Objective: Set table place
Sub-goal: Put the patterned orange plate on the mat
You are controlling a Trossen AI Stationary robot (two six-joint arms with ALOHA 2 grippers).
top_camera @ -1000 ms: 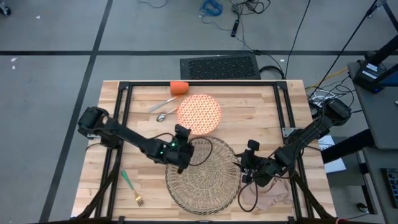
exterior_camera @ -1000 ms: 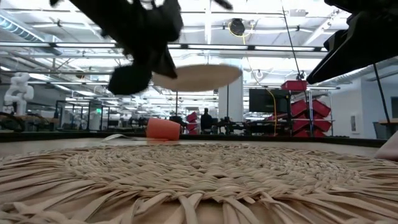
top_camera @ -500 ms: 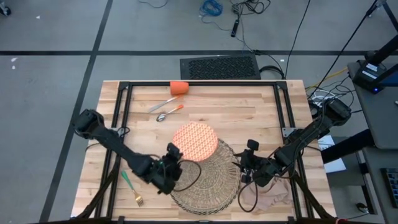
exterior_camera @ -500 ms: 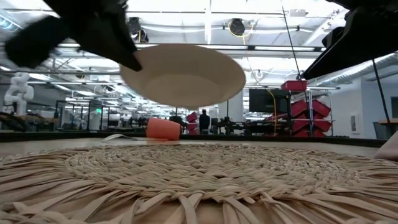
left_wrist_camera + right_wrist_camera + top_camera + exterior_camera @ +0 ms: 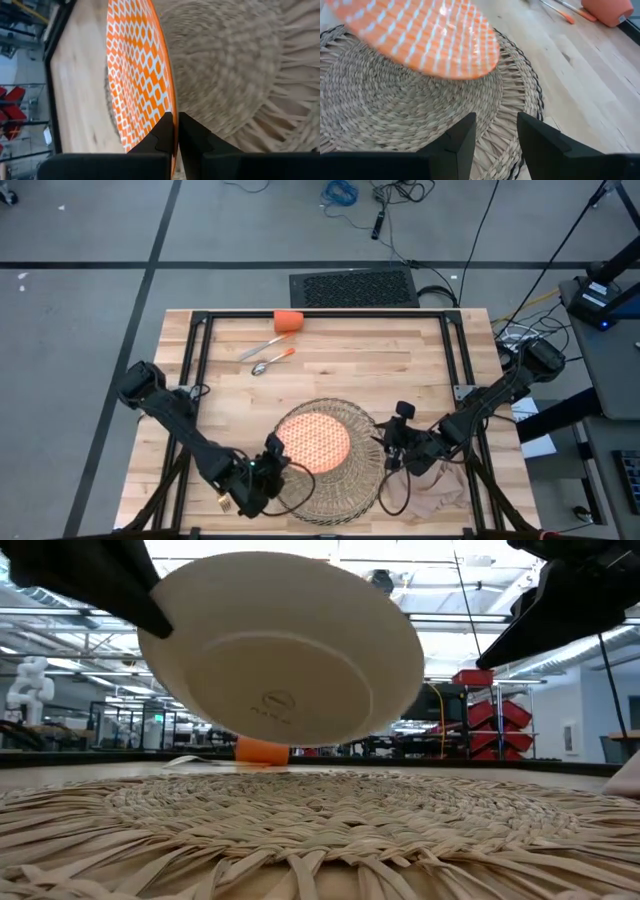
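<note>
The left gripper [image 5: 175, 131] pinches the plate's [image 5: 313, 439] rim above the placemat [image 5: 362, 480]. The right gripper [image 5: 496, 131], empty and parted, sits at the placemat's edge beside the napkin [image 5: 432, 502].

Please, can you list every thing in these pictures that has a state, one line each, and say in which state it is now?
Plate: held by its rim, tilted, above the placemat.
Left gripper: shut on the plate.
Right gripper: open, empty, at the placemat's edge.
Placemat: flat on the table.
Cup: lying on its side.
Napkin: crumpled.
</note>
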